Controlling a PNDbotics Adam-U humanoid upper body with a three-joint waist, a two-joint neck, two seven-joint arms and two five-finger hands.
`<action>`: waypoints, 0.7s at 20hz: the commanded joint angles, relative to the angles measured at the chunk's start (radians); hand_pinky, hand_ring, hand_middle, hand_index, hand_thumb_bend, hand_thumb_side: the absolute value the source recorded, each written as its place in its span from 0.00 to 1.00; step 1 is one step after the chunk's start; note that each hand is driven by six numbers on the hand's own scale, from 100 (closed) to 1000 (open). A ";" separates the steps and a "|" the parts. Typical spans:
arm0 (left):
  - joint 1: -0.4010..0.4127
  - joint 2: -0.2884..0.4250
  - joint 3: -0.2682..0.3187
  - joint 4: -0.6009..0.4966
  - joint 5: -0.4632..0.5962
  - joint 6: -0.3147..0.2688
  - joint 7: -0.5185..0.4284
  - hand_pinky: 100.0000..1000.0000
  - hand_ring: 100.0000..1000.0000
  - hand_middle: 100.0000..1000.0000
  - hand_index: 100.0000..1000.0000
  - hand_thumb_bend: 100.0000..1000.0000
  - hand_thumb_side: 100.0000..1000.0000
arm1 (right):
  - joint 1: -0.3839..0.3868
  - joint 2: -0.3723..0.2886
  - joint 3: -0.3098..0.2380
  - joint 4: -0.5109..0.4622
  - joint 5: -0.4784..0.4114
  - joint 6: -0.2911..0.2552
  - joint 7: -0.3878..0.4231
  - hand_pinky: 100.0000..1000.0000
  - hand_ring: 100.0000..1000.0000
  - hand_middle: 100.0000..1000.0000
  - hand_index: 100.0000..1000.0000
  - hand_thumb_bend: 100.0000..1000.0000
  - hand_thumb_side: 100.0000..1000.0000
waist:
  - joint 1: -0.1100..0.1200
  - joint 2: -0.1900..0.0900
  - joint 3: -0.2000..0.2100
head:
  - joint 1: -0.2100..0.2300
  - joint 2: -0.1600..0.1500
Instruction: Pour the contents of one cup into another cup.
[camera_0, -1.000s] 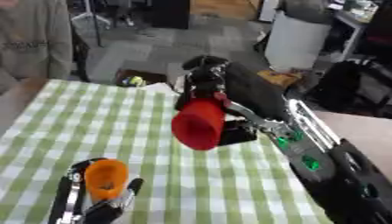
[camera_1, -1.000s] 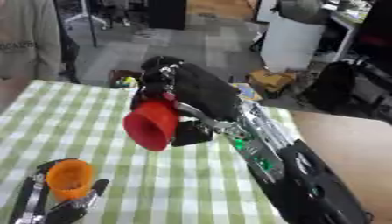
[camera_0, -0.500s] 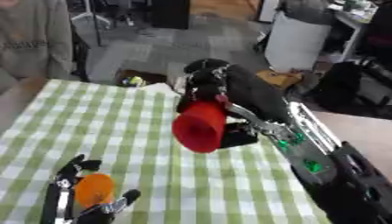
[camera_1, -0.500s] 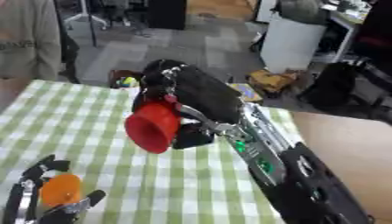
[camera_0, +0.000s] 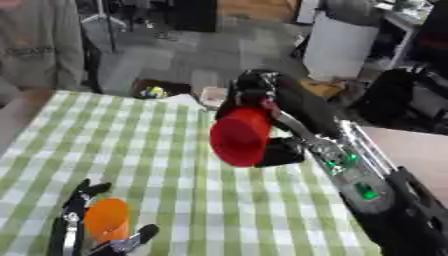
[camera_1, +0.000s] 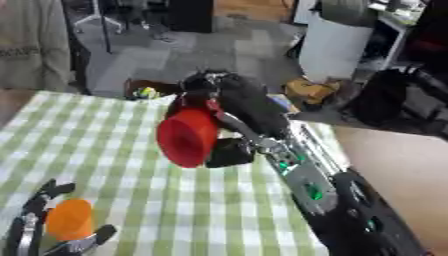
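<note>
My right hand (camera_0: 259, 89) holds a red cup (camera_0: 239, 136) above the middle of the table, fingers curled over the top and thumb (camera_0: 283, 151) beneath. The cup lies tipped on its side, one round red end turned left and toward me. At the lower left, my left hand (camera_0: 77, 202) is shut on a small orange cup (camera_0: 107, 219), with dark fingers on both sides of it. The two cups are well apart, the red one higher and to the right. I cannot make out what either cup contains.
A green-and-white checked cloth (camera_0: 166, 150) covers the table; bare brown tabletop (camera_0: 411, 145) shows at the right. A small yellow-green object (camera_0: 155, 92) lies past the far edge. A person in grey (camera_0: 39, 45) stands at the far left corner.
My left hand with the orange cup has stayed nearly in place at the lower left. The red cup in my right hand has stayed tipped and nearly still.
</note>
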 joint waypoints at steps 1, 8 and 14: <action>-0.006 0.032 0.020 -0.077 0.048 -0.005 -0.023 0.60 1.00 0.72 0.79 0.93 0.59 | 0.019 -0.040 -0.032 -0.037 -0.151 0.060 0.010 0.39 0.28 0.20 0.40 0.07 0.00 | 0.011 -0.015 -0.004 | 0.008 -0.011; -0.002 0.084 0.059 -0.227 0.113 0.035 -0.114 0.61 1.00 0.73 0.81 0.88 0.64 | 0.112 -0.049 -0.030 0.013 -0.440 0.176 0.118 0.25 0.24 0.16 0.36 0.09 0.00 | 0.039 -0.011 0.012 | -0.003 -0.009; -0.017 0.106 0.069 -0.315 0.140 0.090 -0.152 0.61 1.00 0.73 0.81 0.87 0.65 | 0.121 -0.006 0.013 0.264 -0.460 0.200 0.218 0.23 0.25 0.17 0.37 0.15 0.00 | 0.065 -0.008 0.038 | -0.026 -0.009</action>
